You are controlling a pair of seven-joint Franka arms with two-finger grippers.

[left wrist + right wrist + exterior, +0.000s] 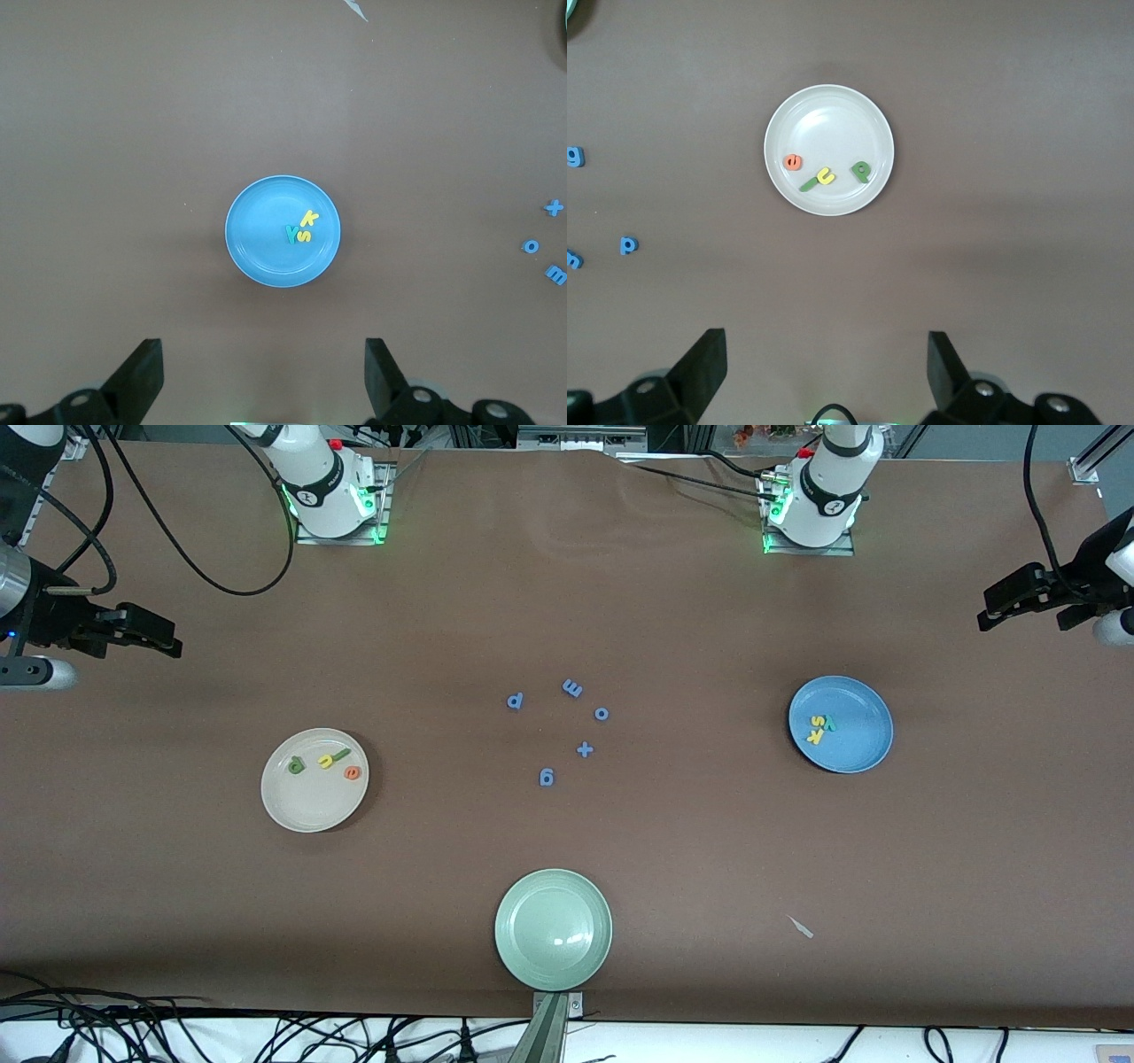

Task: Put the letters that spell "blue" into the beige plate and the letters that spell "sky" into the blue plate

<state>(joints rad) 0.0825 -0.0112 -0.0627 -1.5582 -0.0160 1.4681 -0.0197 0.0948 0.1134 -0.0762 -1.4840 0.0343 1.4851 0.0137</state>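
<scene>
The job looked done: the b, l, u and e [324, 762] lay in the beige plate [306, 810], the s, k and y [821, 727] in the blue plate [855, 755], and the left gripper [1019, 607] and right gripper [146, 638] waited over the desk [567, 602] ends, jaws apart and empty, nothing left to move.

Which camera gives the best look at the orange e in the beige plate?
The right wrist view: the orange e lies unobstructed in the beige plate, its shape readable. The front view shows it smaller. The left wrist view misses it.
</scene>
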